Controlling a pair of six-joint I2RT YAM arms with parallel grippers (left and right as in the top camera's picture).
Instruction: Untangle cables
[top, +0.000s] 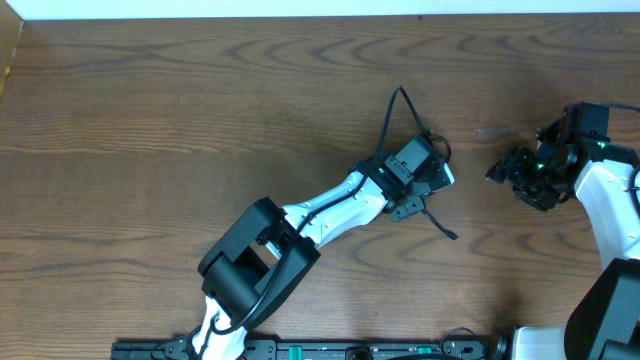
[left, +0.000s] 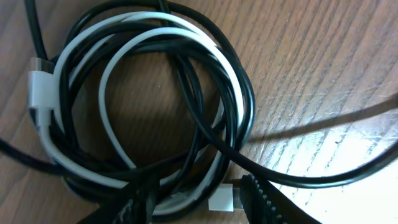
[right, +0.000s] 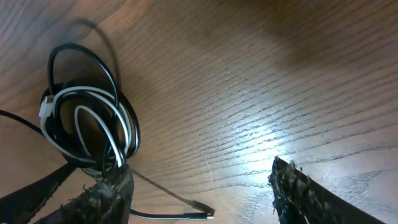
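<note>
My left claw (left: 194, 186) hangs low over the cables. Its jaws stand apart, astride the near rim of the coil, and the strands between them lie loose, not squeezed. Just ahead of the claw, the black cord (left: 249, 106) and the white cord (left: 102, 87) are wound together in one roundish coil. It lies flat on the surface (left: 323, 62), with loops crossing over and under each other.

A white plug (left: 37, 87) sits at the coil's left edge, its long axis running away from the claw. A second white plug (left: 222, 199) lies just inside my right finger (left: 267, 202). A black tail leaves the coil by that finger and runs off to the right.

Seen from above, a loop of my arm's own black cable reaches away from the claw to the far side and a black end trails to the near side, slanting right.

My right claw (right: 200, 168) is well to the right of the coil and clear of it, jaws wide with nothing between them. The coil lies off to its left. A thin black end (right: 202, 216) lies nearer this claw than the coil does, its tip pointing right.
</note>
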